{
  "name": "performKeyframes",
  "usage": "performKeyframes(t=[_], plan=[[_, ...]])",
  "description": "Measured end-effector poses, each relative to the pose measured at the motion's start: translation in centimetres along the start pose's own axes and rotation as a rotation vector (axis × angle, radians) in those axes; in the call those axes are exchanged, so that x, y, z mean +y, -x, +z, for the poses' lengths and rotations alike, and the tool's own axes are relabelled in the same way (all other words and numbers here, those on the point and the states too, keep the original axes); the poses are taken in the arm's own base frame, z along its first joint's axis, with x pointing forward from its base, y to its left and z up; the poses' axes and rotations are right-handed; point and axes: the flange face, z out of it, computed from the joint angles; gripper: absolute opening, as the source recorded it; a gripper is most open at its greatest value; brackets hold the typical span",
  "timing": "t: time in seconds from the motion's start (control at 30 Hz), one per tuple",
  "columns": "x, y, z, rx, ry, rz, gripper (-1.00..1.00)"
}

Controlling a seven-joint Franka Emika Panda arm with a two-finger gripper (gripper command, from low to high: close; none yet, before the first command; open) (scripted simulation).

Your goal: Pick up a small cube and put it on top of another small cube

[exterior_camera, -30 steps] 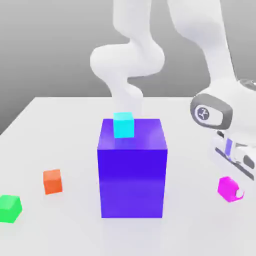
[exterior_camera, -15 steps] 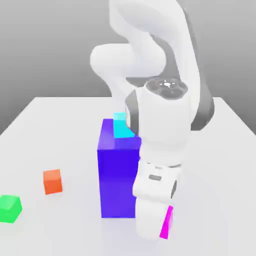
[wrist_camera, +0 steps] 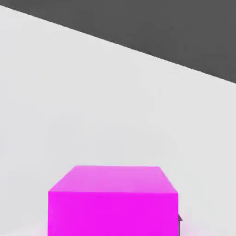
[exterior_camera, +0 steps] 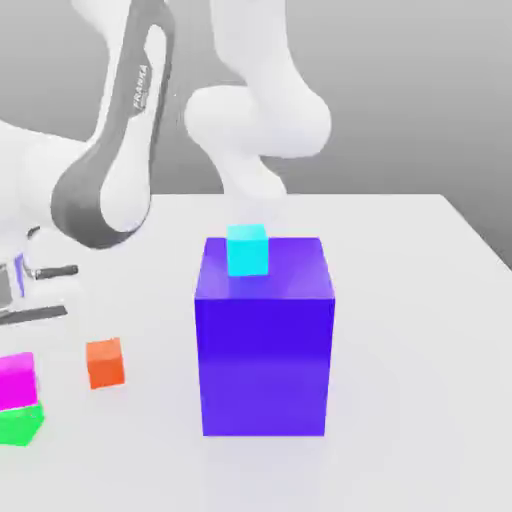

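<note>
The small magenta cube (exterior_camera: 16, 380) is at the exterior view's far left, directly over the small green cube (exterior_camera: 20, 426). Its lower edge meets the green cube's top, and I cannot tell whether it rests there or hovers just above. My gripper (exterior_camera: 8, 358) comes down from the hand at the picture's left edge and is shut on the magenta cube. In the hand view the magenta cube (wrist_camera: 113, 200) sits very close and large, with a dark sliver of a finger (wrist_camera: 179, 219) at its side. The green cube is hidden beneath it there.
A tall blue block (exterior_camera: 265, 335) stands mid-table with a cyan small cube (exterior_camera: 247, 250) on its top. An orange-red small cube (exterior_camera: 104, 362) lies close to the green one, on its right in the exterior view. The white table (exterior_camera: 420, 330) stretches to the right.
The arm swung from the exterior view's right, past the front of the blue block, to the far left, carrying the magenta cube over the green cube. The other cubes stayed put.
</note>
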Motion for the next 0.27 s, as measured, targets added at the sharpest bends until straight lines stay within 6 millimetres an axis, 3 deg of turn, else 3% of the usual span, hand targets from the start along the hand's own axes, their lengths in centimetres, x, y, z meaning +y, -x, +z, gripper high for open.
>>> performKeyframes(t=[0.13, 0.17, 0.27], plan=[[1.1, 0.4, 4.8, -0.006, 0.0, 0.027, -1.0], [1.1, 0.5, 5.6, -0.006, 0.0, 0.027, 1.0], [1.1, 0.5, 5.6, -0.006, 0.0, 0.027, 1.0]])
